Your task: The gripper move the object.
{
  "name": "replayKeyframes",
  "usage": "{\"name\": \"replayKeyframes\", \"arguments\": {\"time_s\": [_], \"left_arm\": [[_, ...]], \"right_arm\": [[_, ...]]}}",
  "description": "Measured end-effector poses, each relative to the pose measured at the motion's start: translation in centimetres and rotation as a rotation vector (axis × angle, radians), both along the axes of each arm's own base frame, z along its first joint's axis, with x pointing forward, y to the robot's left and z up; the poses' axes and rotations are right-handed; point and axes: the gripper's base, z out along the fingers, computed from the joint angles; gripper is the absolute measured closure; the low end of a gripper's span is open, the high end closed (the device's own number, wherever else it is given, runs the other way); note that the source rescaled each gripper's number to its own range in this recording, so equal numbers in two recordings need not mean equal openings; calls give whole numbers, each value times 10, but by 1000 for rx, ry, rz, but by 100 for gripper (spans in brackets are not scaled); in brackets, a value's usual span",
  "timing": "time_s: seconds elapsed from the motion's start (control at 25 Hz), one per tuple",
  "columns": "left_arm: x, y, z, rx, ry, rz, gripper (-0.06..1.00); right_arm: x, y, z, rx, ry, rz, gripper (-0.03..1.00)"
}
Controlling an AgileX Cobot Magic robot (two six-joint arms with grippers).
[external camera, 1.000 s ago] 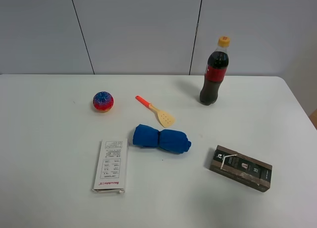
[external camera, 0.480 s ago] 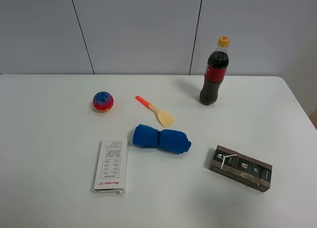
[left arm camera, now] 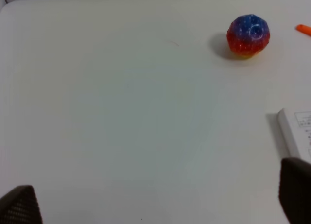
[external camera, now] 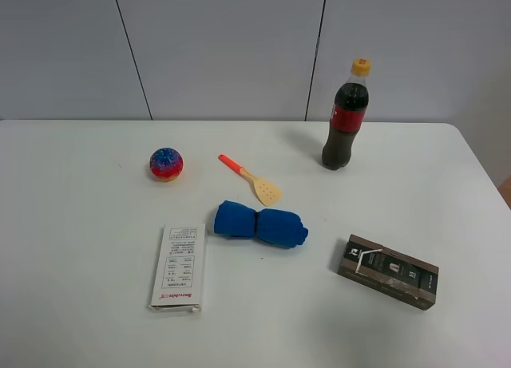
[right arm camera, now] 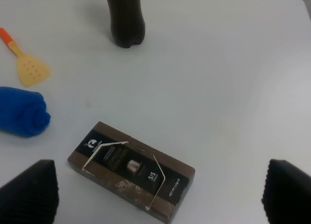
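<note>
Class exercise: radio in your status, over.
Both grippers open, empty, apart from everything. Bright blue soft bundle untouched mid-table. Orange-handled yellow spatula just behind it.

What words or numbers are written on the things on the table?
"5/5" in white on the dark brown box, near one end.
The same box also has a small logo and tiny lines of print, too small to read.
The white box has a printed table and a red line of text, all too blurred to read.
The cola bottle has a red label, but no letters can be made out.
</note>
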Motion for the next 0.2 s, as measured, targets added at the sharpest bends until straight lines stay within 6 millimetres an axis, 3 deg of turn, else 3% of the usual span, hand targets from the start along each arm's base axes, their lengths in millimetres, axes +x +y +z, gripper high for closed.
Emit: {"name": "replayKeyframes", "arguments": {"time_s": [0.2], "left_arm": [[0, 0, 0, 0, 0, 0, -6]], "right_arm": [[0, 0, 0, 0, 0, 12, 22]]}}
